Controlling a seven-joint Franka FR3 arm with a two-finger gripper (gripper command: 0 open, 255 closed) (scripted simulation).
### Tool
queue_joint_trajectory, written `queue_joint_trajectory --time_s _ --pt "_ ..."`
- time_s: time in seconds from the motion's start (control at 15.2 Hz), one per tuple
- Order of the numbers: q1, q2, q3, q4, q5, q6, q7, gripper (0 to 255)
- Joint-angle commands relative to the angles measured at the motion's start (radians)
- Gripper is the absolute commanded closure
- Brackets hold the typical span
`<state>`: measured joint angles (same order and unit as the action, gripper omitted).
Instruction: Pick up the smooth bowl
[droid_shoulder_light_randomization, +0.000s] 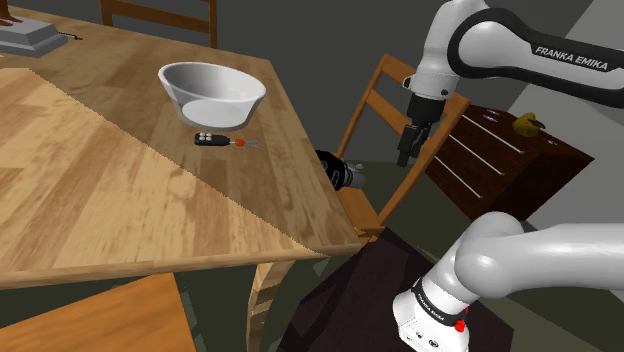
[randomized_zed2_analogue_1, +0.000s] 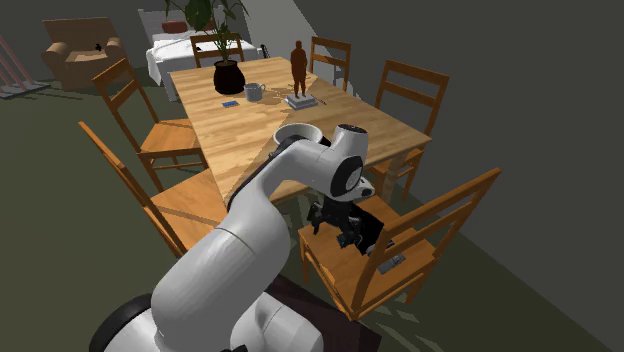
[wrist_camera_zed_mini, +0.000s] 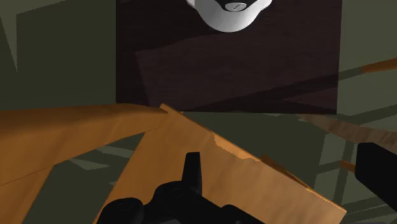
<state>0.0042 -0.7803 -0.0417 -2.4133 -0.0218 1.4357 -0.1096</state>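
Note:
The smooth bowl is white and stands upright on the wooden table, towards its far side. In the second exterior view the bowl is partly hidden behind my arm. My black gripper hangs off the table, pointing down over a wooden chair to the shoulder view's right of the bowl. It is open and holds nothing. The gripper hovers well above that chair's seat. In the wrist view one finger shows against the chair seat.
A small black and red key fob lies just in front of the bowl. A black object sits by the table's corner on the chair. A dark pot, mug and figurine stand at the far end. A dark drawer chest is behind the chair.

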Motion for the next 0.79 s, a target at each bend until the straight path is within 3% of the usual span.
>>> queue_joint_trajectory --time_s 0.0,0.73 --pt "0.000 0.000 0.000 0.000 0.000 0.000 0.000 0" --pt "0.049 0.291 0.089 0.219 0.203 0.146 0.184 0"
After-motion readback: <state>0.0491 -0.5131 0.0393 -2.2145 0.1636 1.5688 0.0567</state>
